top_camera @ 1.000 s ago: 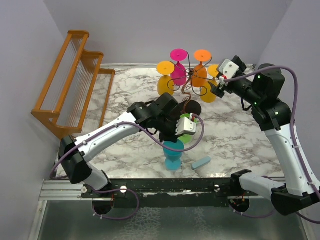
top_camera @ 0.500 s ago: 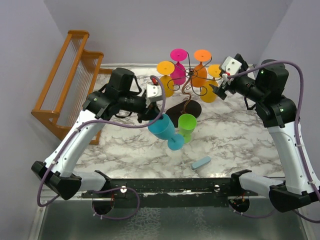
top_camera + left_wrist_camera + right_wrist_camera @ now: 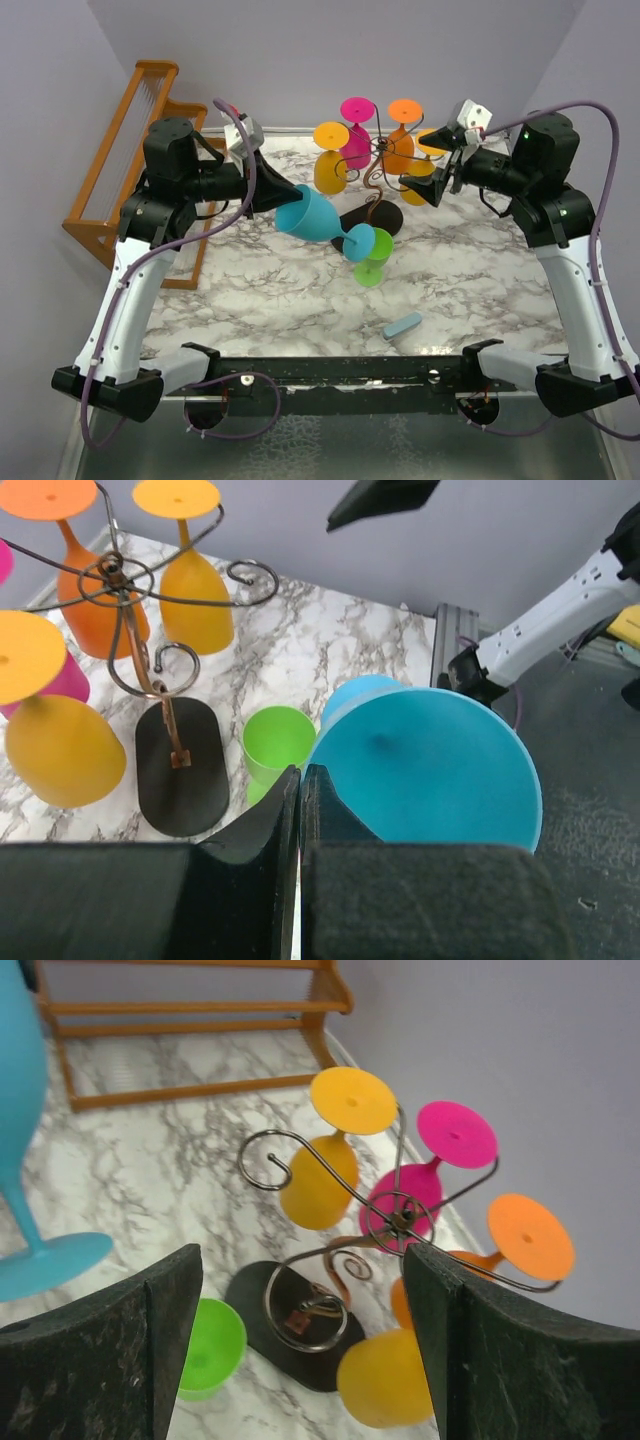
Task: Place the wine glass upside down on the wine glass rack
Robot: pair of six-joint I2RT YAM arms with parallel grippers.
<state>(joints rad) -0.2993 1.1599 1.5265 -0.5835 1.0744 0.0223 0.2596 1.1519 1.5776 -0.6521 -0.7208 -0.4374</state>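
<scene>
My left gripper is shut on the rim of the blue wine glass and holds it in the air on its side, foot pointing right toward the rack. In the left wrist view the closed fingertips pinch the blue glass's rim. The wine glass rack, a dark wire tree on a black oval base, stands at the back centre with several yellow, pink and orange glasses hanging upside down. My right gripper is open and empty beside the rack, its jaws to the right of the wire hub.
A green wine glass stands on the marble table just in front of the rack base, also in the left wrist view. A large orange-brown wooden rack fills the back left. A small blue flat piece lies near the front right.
My left arm has lifted the blue glass off the table, swung it back and to the left, and tipped it onto its side. The right gripper has shifted slightly by the rack.
</scene>
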